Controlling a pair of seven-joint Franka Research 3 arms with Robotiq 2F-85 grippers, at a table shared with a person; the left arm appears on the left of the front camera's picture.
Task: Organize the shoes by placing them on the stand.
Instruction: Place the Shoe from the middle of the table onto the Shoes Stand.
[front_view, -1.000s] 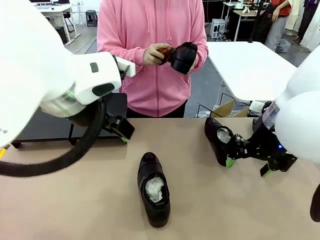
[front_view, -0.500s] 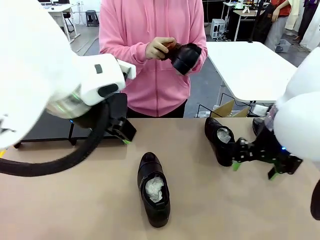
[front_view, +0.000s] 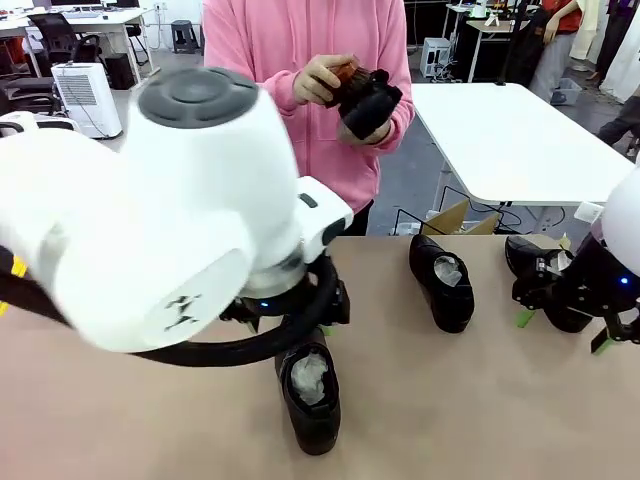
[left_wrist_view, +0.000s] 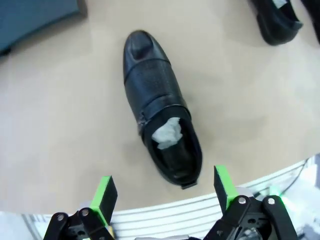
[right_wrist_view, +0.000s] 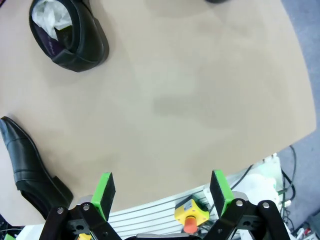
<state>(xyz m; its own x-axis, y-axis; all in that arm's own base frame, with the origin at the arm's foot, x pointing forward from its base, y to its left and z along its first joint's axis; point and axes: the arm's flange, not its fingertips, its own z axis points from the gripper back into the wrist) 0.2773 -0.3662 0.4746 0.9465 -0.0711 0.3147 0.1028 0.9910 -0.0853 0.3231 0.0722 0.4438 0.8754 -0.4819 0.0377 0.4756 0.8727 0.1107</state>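
Front view. On the tan table (front_view: 480, 400), three shoes, none on a stand: near shoe (front_view: 310, 400) in the middle foreground, stuffed with white paper (front_view: 306, 378), far end hidden under the left arm (front_view: 180, 220); middle shoe (front_view: 441, 282) farther back and to the right, also stuffed; right shoe (front_view: 535, 260) by the right edge. Right gripper (front_view: 563, 332) well above the table just beside the right shoe, green pads spread wide, holding nothing. Beyond the table, a person (front_view: 300, 60) in pink with a fourth shoe (front_view: 370, 102) in one hand and a brown brush (front_view: 345, 72) in the other.

Left wrist view. Left gripper (left_wrist_view: 164, 187) spread wide and empty, hanging above the near shoe, heel end lying between the pads, toe pointing away. Heel end of the middle shoe in the top right corner. Corner of the dark stand (left_wrist_view: 35, 15) at top left, well apart from the near shoe, nothing seen on it.

Right wrist view. Right gripper spread wide over bare table, gripping nothing. At top left a stuffed shoe (right_wrist_view: 70, 35); at the left edge a plain shoe (right_wrist_view: 27, 170), near the left pad but apart from it.
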